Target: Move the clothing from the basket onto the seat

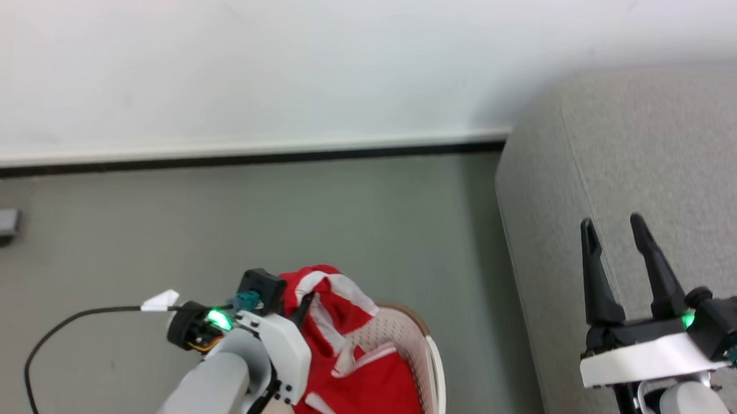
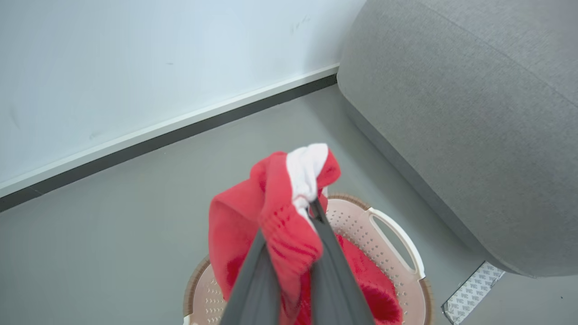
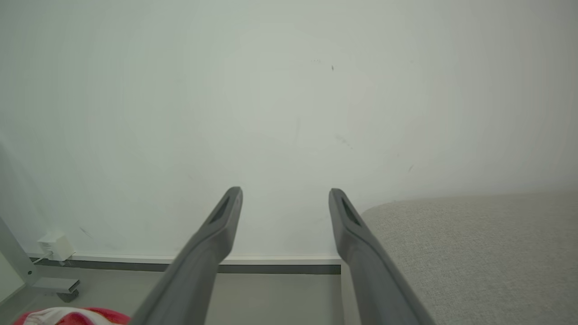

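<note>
Laundry in mid-lift: the robot's left gripper (image 2: pixel 307 211) is clamped tight on a bunched fold of red-and-white sportswear clothing (image 2: pixel 271 216) at the centre of the left wrist view. The fabric is raised above the cream, perforated laundry basket (image 2: pixel 384 225) at the bottom of the frame. More red fabric lies inside the basket beneath it. In the head view the clothing hangs from the gripper at lower centre and trails down into the basket, just inside its brown rim.

The basket stands on a grey-green floor (image 1: pixel 342 218) near the light grey sofa (image 1: pixel 661 153), which takes up the right side of the frame. A strip of floor separates the two.

At lower right, the right gripper (image 1: pixel 612 221) has its two dark fingers spread wide with nothing between them, showing against the sofa's rounded edge. A white wall (image 1: pixel 288 51) with a dark baseboard runs across the top of the frame. A black cable (image 1: pixel 52 335) loops at lower left.
</note>
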Controlling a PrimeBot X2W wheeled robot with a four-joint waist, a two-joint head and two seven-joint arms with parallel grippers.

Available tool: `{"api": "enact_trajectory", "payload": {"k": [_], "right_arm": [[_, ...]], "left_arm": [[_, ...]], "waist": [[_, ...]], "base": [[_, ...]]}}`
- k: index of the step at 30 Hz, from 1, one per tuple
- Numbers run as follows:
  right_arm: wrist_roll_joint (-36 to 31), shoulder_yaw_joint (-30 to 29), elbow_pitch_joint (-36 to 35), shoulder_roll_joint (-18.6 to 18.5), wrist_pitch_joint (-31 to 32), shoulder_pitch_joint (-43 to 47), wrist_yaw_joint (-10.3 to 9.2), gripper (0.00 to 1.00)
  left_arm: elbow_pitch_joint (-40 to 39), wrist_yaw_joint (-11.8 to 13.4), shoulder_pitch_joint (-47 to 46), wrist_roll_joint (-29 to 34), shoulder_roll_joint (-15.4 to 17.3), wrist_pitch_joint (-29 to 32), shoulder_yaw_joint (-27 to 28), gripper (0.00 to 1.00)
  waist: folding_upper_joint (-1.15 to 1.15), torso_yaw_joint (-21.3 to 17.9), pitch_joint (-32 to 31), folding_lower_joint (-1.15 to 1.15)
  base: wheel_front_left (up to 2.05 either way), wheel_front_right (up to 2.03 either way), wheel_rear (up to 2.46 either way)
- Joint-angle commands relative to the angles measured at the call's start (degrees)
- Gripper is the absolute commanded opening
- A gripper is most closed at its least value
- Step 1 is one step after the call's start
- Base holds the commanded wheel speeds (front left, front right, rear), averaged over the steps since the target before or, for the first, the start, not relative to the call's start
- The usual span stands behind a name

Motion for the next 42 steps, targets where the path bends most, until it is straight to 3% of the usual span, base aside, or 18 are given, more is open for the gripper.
{"api": "enact_trajectory", "payload": {"k": [1,9,20,32,42], "right_arm": [[0.4,0.2,0.5,-0.7,-0.1,1.1,-0.12,1.0],[1.6,1.6,3.4,-1.1,-0.1,4.1,-0.12,1.0],[3.2,5.3,5.6,-0.7,-0.1,7.5,-0.12,1.0],[5.0,8.7,5.8,-0.8,-0.1,7.3,-0.12,1.0],[7.3,14.4,5.9,-1.5,-0.1,6.3,-0.12,1.0]], "left_arm": [[-1.1,0.1,1.1,-1.1,0.2,-0.3,-0.7,0.0],[-9.5,1.4,2.6,-5.3,0.2,-0.5,-4.0,0.0],[-23.8,4.5,4.1,-8.0,1.4,1.4,-3.5,0.0],[-42.5,8.4,8.0,-9.2,5.6,8.5,-2.0,0.0],[-49.2,9.9,9.9,-9.1,6.8,11.2,-2.6,0.0]], "waist": [[0.0,1.9,-3.1,0.02],[0.0,3.0,-8.7,0.02],[0.0,3.2,-12.6,0.02],[0.0,2.6,-13.7,0.02],[0.0,3.0,-13.7,0.02]], "base": [[0.0,0.0,0.0],[0.0,0.0,0.0],[0.0,0.0,0.0],[0.0,0.0,0.0],[0.0,0.0,0.0]]}}
